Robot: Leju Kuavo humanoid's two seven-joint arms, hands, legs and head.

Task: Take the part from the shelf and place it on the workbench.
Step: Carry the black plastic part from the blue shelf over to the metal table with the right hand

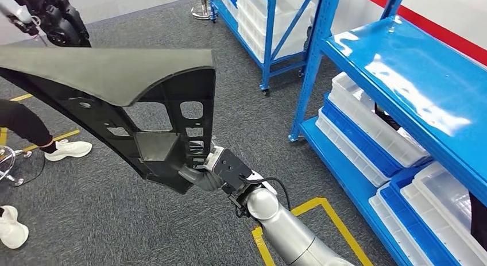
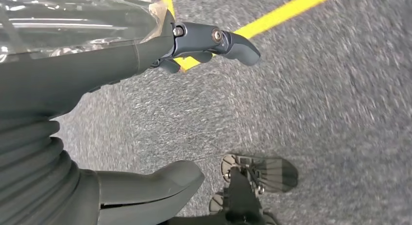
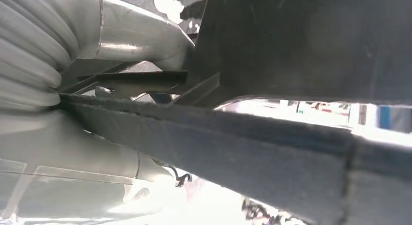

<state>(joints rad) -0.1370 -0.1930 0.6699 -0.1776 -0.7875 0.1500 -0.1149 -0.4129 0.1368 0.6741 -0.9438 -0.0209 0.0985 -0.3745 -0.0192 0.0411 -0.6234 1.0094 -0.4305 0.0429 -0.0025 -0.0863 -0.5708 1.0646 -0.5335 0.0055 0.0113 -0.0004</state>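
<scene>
My right hand (image 1: 215,173) grips the black ribbed plastic panel (image 1: 120,99) by one corner, so its long overhang could twist loose.

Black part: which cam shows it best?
Head view. It shows most of the black part, ribbed and cut-out, with the right hand holding its lower corner. The right wrist view gives only a dark close-up of its edge. The left wrist view looks at carpet.
</scene>
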